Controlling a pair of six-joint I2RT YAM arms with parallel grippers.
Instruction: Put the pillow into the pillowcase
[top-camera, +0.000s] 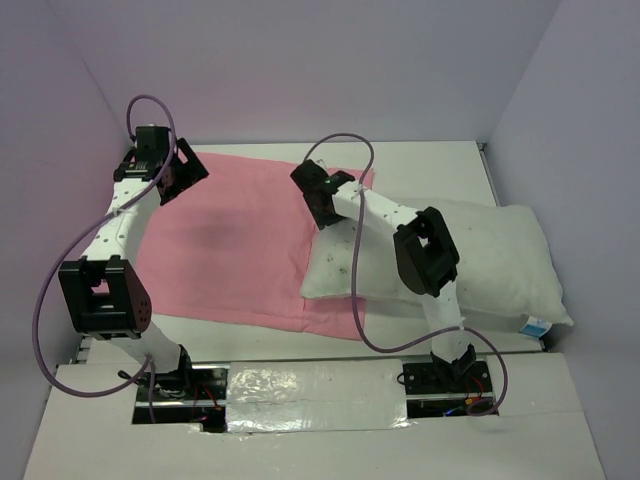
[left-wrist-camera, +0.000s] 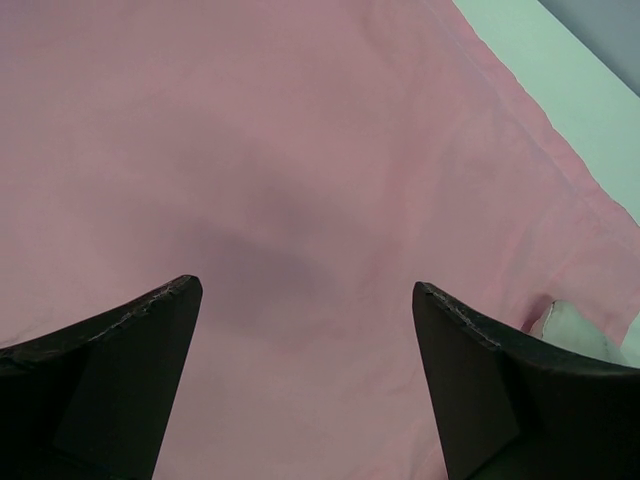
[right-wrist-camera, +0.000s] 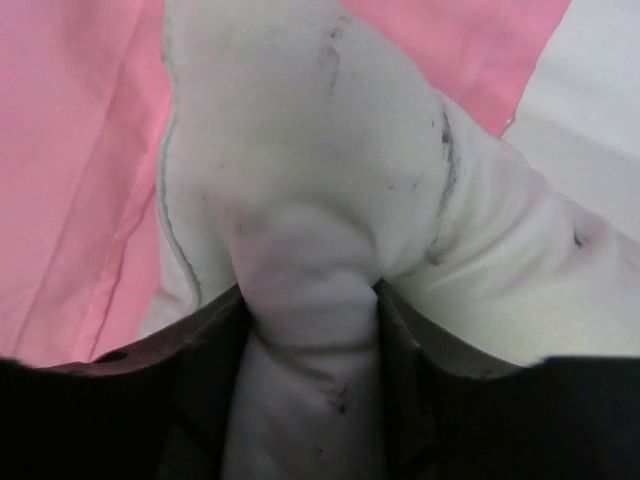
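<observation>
The pink pillowcase (top-camera: 240, 250) lies flat across the left and middle of the table. The white pillow (top-camera: 490, 260) lies on the right, its left end resting on the pillowcase's right part. A small blue-white tag (top-camera: 535, 326) shows at its near right corner. My right gripper (top-camera: 322, 205) is closing on a bunched fold of the pillow (right-wrist-camera: 310, 290) at its far left corner. My left gripper (top-camera: 178, 172) is open and empty above the pillowcase's far left part; pink fabric (left-wrist-camera: 300, 200) fills its view between the jaws.
Grey walls enclose the table on the left, back and right. A white table strip (top-camera: 430, 160) runs behind the pillow. Purple cables loop from both arms. A taped white panel (top-camera: 315, 385) lies between the arm bases.
</observation>
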